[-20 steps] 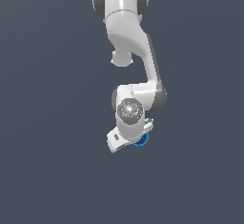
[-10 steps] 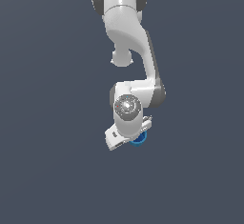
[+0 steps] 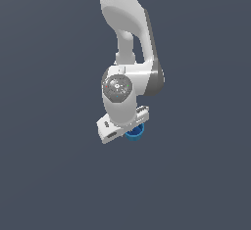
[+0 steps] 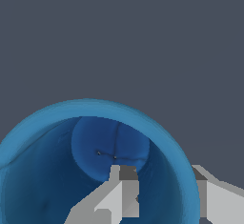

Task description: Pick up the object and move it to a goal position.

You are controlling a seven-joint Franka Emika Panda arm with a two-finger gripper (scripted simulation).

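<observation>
The object is a small blue cup (image 3: 135, 133) that shows just below the white hand in the exterior view, mostly hidden by it. My gripper (image 3: 130, 126) points down onto it. In the wrist view I look straight into the cup (image 4: 57, 137), with its lighter rim and round darker bottom. One finger (image 4: 123, 189) reaches inside the cup and the other finger (image 4: 212, 199) is outside the rim, so the gripper (image 4: 162, 171) straddles the cup's wall and is shut on it.
A plain dark grey surface (image 3: 54, 175) fills both views. The arm's white links (image 3: 125, 23) rise above the hand in the exterior view. No goal marker shows.
The hand and the blue cup have moved together, up and slightly toward the exterior view's left. The cup keeps its place under the hand.
</observation>
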